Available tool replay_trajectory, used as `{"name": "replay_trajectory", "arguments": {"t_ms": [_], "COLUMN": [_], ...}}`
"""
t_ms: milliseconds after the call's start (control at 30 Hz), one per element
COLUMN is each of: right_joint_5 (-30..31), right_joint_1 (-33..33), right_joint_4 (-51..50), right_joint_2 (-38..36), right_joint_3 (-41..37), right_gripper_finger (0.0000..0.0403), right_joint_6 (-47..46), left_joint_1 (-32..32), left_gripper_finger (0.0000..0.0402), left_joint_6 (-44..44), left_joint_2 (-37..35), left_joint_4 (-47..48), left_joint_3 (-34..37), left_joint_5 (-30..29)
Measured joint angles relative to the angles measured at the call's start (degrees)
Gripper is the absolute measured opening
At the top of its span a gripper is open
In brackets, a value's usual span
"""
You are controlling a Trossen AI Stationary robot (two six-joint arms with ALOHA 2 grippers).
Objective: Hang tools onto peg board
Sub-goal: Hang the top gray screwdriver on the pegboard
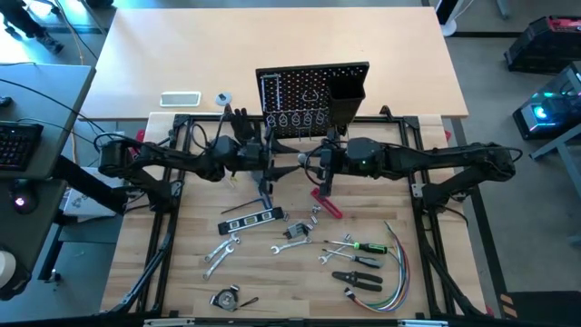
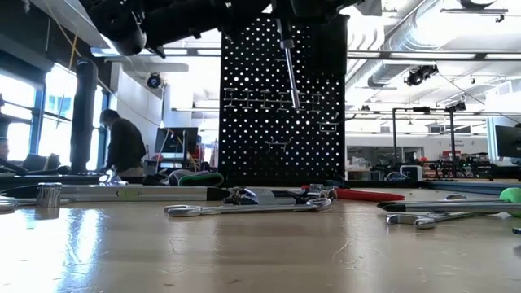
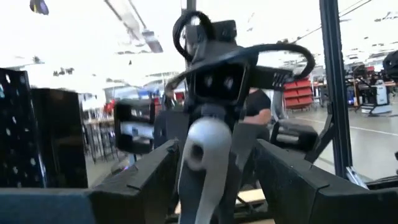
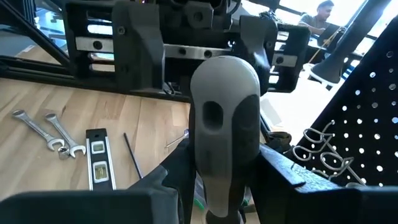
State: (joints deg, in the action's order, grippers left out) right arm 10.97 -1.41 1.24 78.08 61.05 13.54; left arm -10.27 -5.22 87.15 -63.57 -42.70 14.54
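Black peg board (image 1: 313,95) upright, silver wrenches (image 1: 221,252) flat on table
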Motion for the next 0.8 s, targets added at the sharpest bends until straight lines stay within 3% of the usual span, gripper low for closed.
{"name": "replay_trajectory", "arguments": {"t_ms": [433,800], "right_joint_5": [-1.9,-2.1], "right_joint_1": [-0.4,-0.8], "right_joint_4": [4.1,5.7], "right_joint_2": [3.4,3.9], "right_joint_3": [0.0,-0.1], "right_gripper_finger": [0.0111,0.0111], "right_joint_6": [0.0,0.0], "left_joint_1": [1.2,2.2], "left_gripper_finger": [0.0204,0.0204], "left_joint_6": [-2.5,-7.1], "left_joint_2": [1.1,2.2], "left_joint_4": [1.2,7.9], "left_joint_3": [-1.9,-4.5], "left_joint_5": [-0.6,-1.6]}}
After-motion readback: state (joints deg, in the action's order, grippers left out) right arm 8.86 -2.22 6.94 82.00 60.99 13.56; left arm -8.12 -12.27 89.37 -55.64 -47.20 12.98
